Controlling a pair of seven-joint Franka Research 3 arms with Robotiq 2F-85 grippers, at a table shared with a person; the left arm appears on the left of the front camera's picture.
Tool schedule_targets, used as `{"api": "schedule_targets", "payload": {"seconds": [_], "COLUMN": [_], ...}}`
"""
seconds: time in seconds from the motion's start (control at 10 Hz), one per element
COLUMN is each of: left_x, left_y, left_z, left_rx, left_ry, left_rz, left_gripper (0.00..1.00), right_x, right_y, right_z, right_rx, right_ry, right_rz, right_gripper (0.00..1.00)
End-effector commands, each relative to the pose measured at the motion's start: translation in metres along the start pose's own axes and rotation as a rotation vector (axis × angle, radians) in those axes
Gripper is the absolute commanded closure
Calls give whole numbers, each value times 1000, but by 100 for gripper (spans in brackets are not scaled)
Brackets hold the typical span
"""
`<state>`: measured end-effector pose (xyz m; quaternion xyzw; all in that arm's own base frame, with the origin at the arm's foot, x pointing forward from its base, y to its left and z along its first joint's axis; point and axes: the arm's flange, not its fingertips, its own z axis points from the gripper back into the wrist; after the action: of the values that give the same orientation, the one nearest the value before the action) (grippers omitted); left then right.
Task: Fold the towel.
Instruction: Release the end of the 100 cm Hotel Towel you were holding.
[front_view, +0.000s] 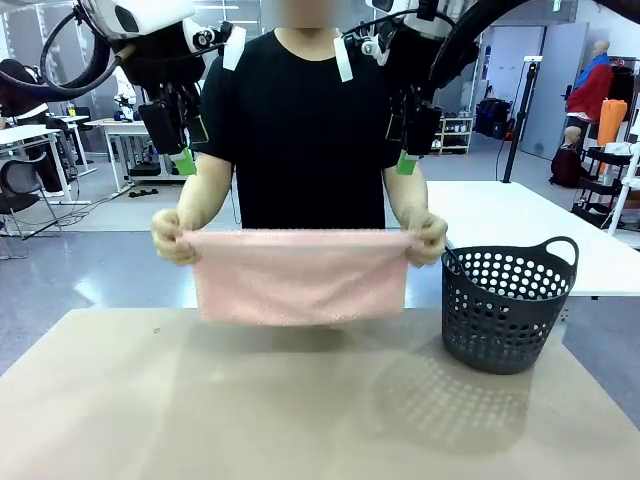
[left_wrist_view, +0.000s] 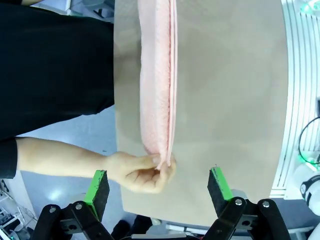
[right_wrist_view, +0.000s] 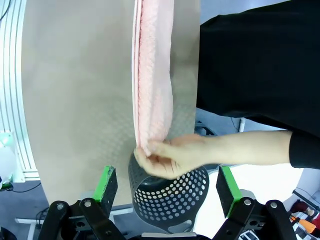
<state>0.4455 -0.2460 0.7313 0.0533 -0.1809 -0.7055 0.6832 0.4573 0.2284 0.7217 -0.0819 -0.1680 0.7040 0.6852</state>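
**Desk:** Where is the towel (front_view: 300, 275)?

**Photographer:** Centre of the front view, held up in the air. A person in a black shirt, at the far side of the worktop (front_view: 300, 410), stretches it taut between two hands. One hand (front_view: 172, 238) is at middle left and the other hand (front_view: 428, 238) at middle right, each pinching a top corner. It hangs as a wide pink band over the worktop's far edge. Whether its lower hem brushes the surface I cannot tell.

**Desk:** And the robot?

**Photographer:** Both arms hang high in the upper left and upper right of the front view, flanking the person's shoulders. The left jaws and the right jaws stand fully spread, green pads (left_wrist_view: 98, 186) well apart, with nothing in either. Each wrist view looks down past its own pads at a pinching hand and the towel's top edge.

**Desk:** How far along is the fold?

**Photographer:** Seen from above, the towel shows layers lying together along its top edge. It looks doubled over once already, though that is a reading, not a certainty. What appears left is at least one more fold, then setting it down. That could be on the worktop or in the dark perforated basket (front_view: 510, 300) at right, just beside the towel's corner. The robot has no hold on the cloth yet.
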Motion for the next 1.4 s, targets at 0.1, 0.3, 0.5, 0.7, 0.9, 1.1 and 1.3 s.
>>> {"api": "schedule_targets", "payload": {"seconds": [0.1,0.3,0.5,0.7,0.9,1.1,1.3], "left_x": [-3,-6,-12,-22,-53,-107,-153], "left_y": [2,2,-4,-8,-14,-32,-54], "left_z": [7,12,27,39,58,87,100], "left_rx": [-25,-13,10,39,53,122,130], "left_ry": [-13,-16,-16,-23,-58,-89,-135], "left_rz": [1,16,74,145,274,492,657], "left_gripper": [0,0,0,0,0,0,0], "right_x": [0,-4,-12,-24,-54,-104,-150], "right_y": [-2,-4,-5,-6,-8,-1,12], "right_z": [5,6,15,19,35,60,77], "right_rx": [11,5,-15,-22,-39,-62,-72], "right_ry": [16,12,4,6,-13,-77,-124], "right_rz": [16,-10,-54,-104,-223,-406,-597], "right_gripper": [0,0,0,0,0,0,0]}}
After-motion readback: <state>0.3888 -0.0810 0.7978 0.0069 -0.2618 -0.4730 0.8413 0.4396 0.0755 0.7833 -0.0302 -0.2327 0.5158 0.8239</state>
